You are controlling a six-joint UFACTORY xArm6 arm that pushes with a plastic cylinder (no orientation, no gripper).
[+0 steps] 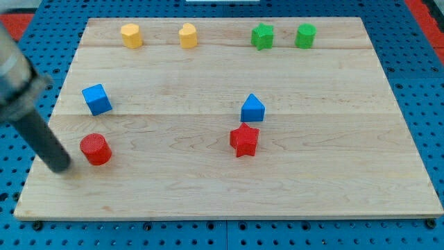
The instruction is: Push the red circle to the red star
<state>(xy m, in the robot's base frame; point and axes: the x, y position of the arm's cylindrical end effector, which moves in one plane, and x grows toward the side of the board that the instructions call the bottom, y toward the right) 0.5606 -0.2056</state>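
The red circle (95, 149) lies on the wooden board (229, 187) at the view's lower left. The red star (244, 140) lies right of the board's middle, well to the right of the circle. My tip (61, 166) rests on the board just left of the red circle and slightly below it, with a small gap between them. The dark rod rises from the tip toward the view's upper left.
A blue cube (96, 99) sits above the red circle. A blue pointed block (252, 108) sits just above the red star. Two yellow blocks (131, 35) (188, 35) and two green blocks (262, 36) (305, 35) line the top edge.
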